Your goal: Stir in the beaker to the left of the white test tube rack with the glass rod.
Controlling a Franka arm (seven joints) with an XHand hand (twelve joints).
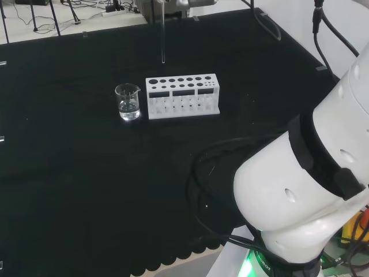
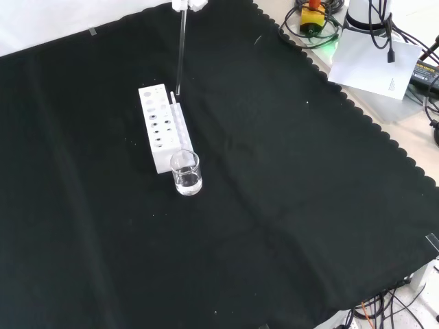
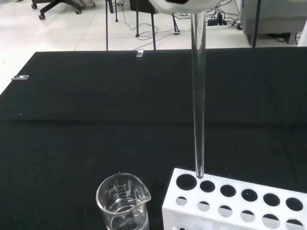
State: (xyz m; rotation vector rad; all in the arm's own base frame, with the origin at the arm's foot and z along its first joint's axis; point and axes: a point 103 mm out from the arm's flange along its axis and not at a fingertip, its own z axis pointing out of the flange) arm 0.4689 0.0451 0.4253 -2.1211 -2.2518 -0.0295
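Glass rod (image 2: 180, 51): long, clear, hangs upright from the hand at top of front view; long axis vertical. Lower tip free in air, above the tabletop, not in any vessel.
Rod tip vs. rack: in wrist view the tip (image 3: 199, 172) lines up over the end holes of the white test tube rack (image 1: 183, 96), i.e. the end nearest the beaker. How high above the rack: can't tell exactly, but clear of it in head view.
Beaker (image 1: 128, 102): small, clear glass, w/ spout, upright on the cloth. Just beside the rack's left end in head view; at the rack's near end in front view. Apart from rod.
Key relation: beaker lies sideways and down from rod tip, just past the rack end. Judged next move: shift tip over the beaker mouth, then lower straight in, keeping rod vertical.
Beaker contents: shallow layer of clear liquid at bottom, approx. lower third; rest empty.
Rack contents: holes look empty, no tubes seen.
Hand (image 3: 180, 4): a white blurred part shows at wrist view's edge, rod's upper end running up into it. Fingers: can't tell whether curled round the rod or how they sit; rod plainly carried by the hand.
Tabletop (image 2: 288, 205): black cloth, scalloped edge.
Risk (judged): tip catching rack or beaker rim on the way across.
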